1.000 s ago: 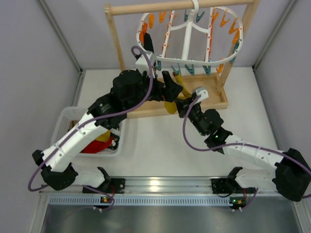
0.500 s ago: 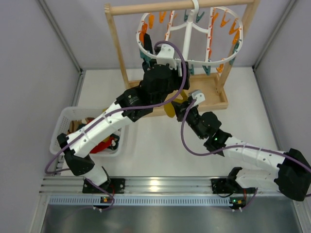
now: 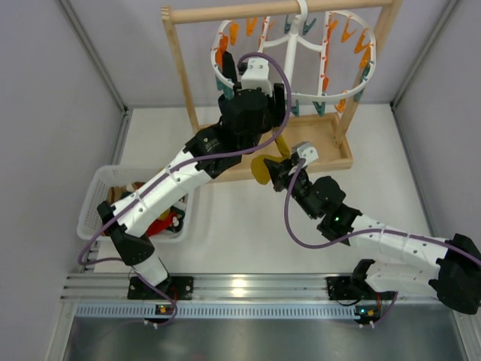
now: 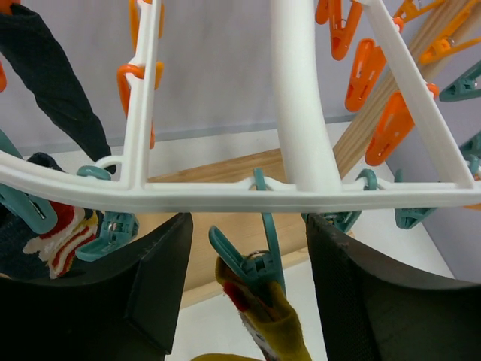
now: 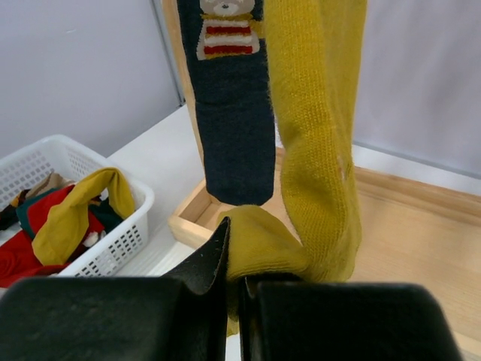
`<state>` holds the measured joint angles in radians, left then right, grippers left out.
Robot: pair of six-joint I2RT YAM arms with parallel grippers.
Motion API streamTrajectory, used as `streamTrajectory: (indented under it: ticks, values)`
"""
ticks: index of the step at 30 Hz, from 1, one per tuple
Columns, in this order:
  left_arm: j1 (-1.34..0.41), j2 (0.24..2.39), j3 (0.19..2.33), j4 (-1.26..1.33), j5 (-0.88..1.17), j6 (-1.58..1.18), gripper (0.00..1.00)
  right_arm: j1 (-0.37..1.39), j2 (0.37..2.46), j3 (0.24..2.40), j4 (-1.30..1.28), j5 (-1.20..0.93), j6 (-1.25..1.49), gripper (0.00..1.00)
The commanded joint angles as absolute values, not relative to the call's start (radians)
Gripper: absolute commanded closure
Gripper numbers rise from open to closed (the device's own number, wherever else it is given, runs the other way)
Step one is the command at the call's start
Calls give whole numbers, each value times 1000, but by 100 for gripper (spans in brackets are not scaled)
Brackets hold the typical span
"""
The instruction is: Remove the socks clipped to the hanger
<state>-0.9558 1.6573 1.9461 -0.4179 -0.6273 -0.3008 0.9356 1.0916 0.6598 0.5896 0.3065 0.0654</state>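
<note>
The white oval hanger (image 3: 342, 96) hangs from the wooden rack, with orange and teal clips. A mustard-yellow sock (image 5: 319, 135) hangs from a teal clip (image 4: 259, 263) on the hanger's near rim (image 4: 225, 197). A dark navy sock with a bear pattern (image 5: 229, 98) hangs beside it. My left gripper (image 4: 248, 301) is open just under the rim, its fingers (image 4: 161, 286) on either side of that teal clip without touching it. My right gripper (image 5: 239, 289) is shut on the yellow sock's toe, low in front of the rack (image 3: 272, 169).
A white basket (image 3: 100, 197) at the left holds red, yellow and dark socks (image 5: 64, 226). The wooden rack has a tray base (image 3: 331, 154) and two uprights (image 3: 180, 71). Grey walls close in on three sides.
My left arm shifted a short way at the hanger's near rim and stands around the teal clip. My right gripper stayed shut on the yellow sock, shifting slightly.
</note>
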Motion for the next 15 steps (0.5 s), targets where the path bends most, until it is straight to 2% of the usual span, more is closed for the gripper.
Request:
streamTrajectory:
  ticks: [1, 7, 14, 15]
  values:
    - [-942, 1680, 2002, -382, -638, -288, 35, 957, 1063, 689, 581, 318, 43, 100]
    - [-917, 1700, 2013, -383, -615, -295, 46, 962, 1058, 683, 580, 318, 48, 100]
    - [-908, 1700, 2013, -382, -611, -293, 69, 965, 1055, 672, 580, 330, 44, 100]
    - [-907, 1698, 2013, -382, -607, -291, 76, 965, 1048, 657, 578, 331, 48, 100]
